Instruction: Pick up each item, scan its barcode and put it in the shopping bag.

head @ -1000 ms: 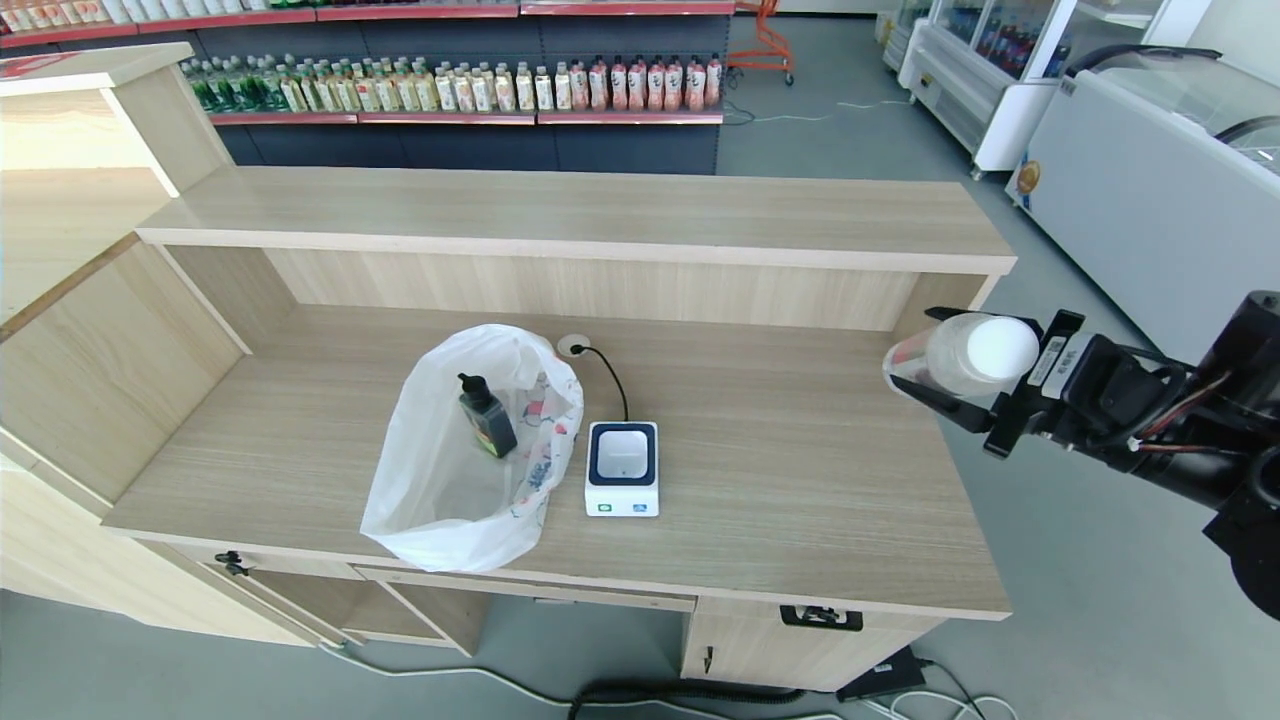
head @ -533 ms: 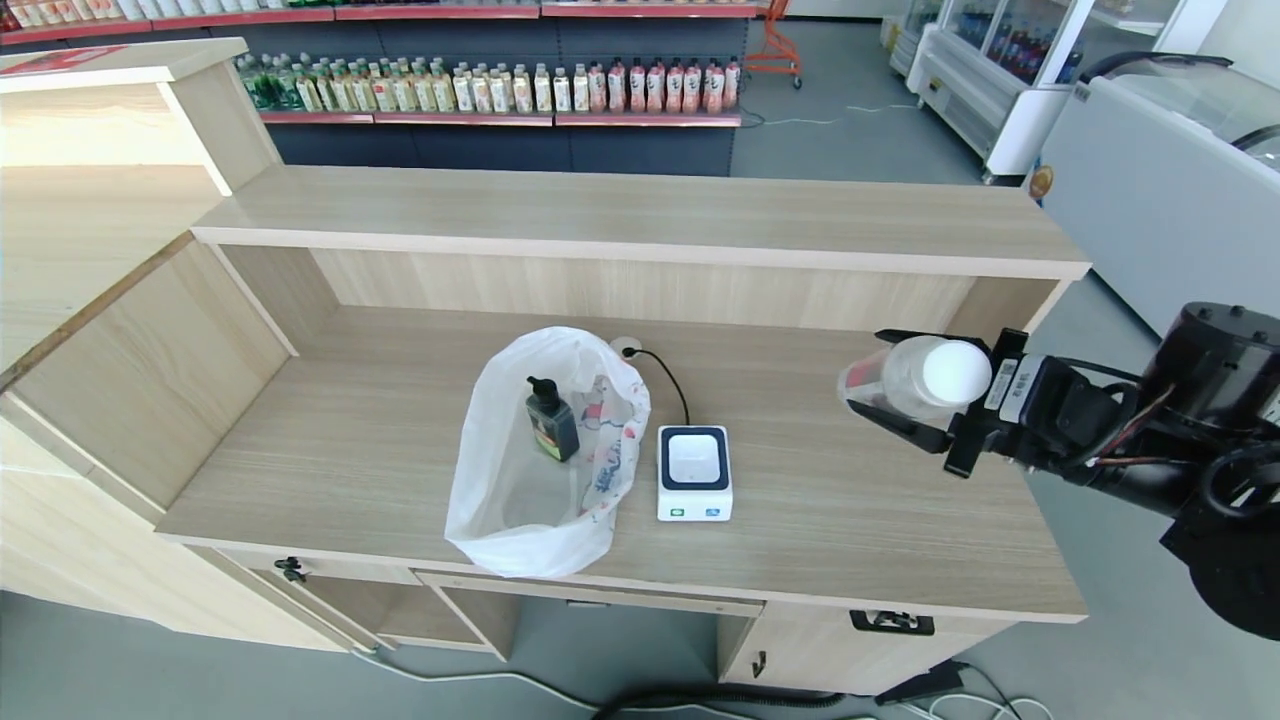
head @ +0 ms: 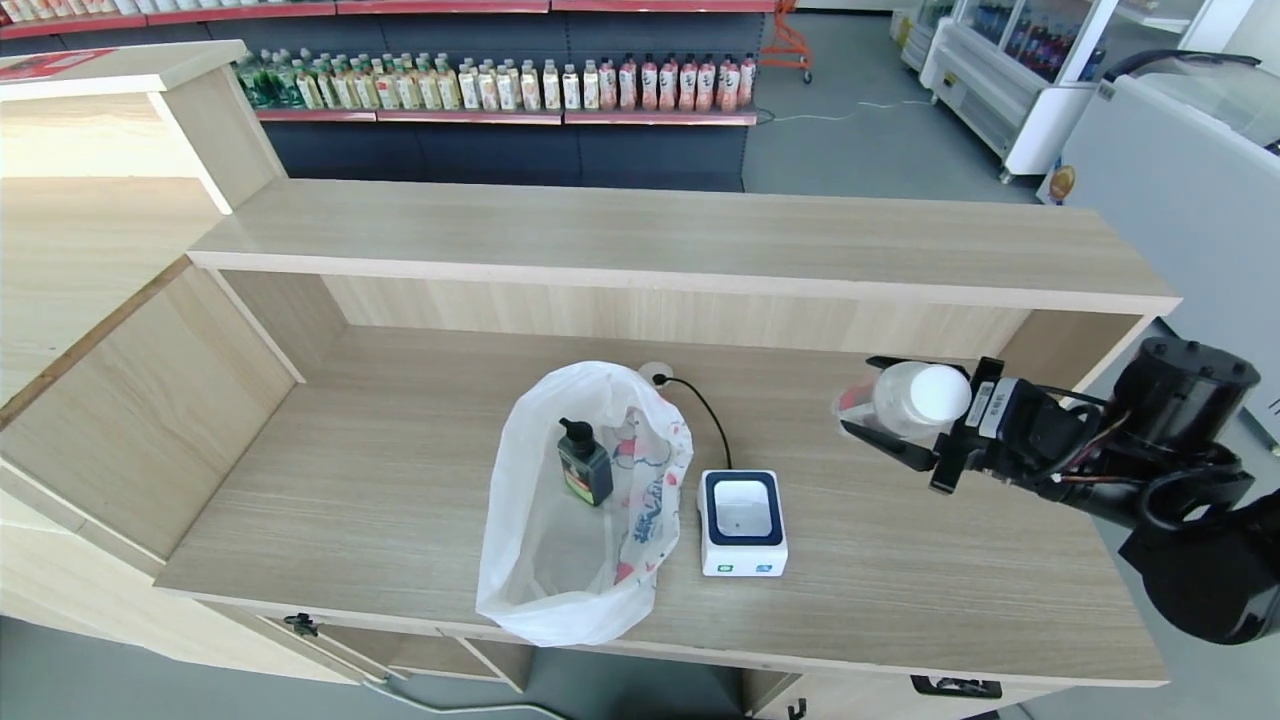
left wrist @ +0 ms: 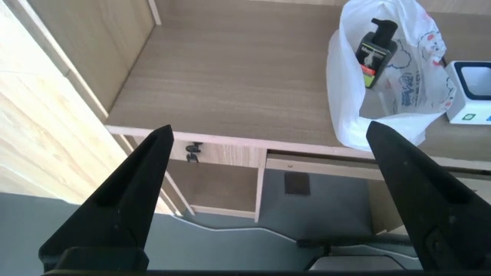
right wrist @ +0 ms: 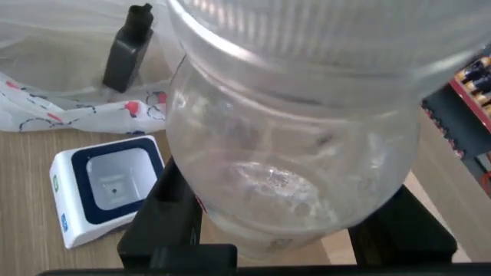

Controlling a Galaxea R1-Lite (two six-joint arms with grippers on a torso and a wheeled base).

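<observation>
The left gripper (left wrist: 270, 132) hangs released, fingers spread wide, out in front of the near edge of a pale wooden surface (head: 400, 480). At 6 o'clock on the surface, close to that edge, a white plastic bag (head: 560, 590) stands open with a dark bottle (head: 585, 475) upright inside it. Just beside the bag at its 3 o'clock sits a small white scanner (head: 742, 522), window facing up; a black cable (head: 705, 415) runs from it toward 12 o'clock into a hole in the surface. At 2 o'clock from the scanner the right gripper (head: 862, 400) is clenched on a clear bottle (head: 900, 398), held above the surface on its side, white cap toward the robot. Behind runs a raised wooden ledge (head: 650, 230). Farther off, at 12 o'clock, shelves (head: 500, 90) carry rows of drinks, and freezers (head: 1150, 150) stand at 2 o'clock
</observation>
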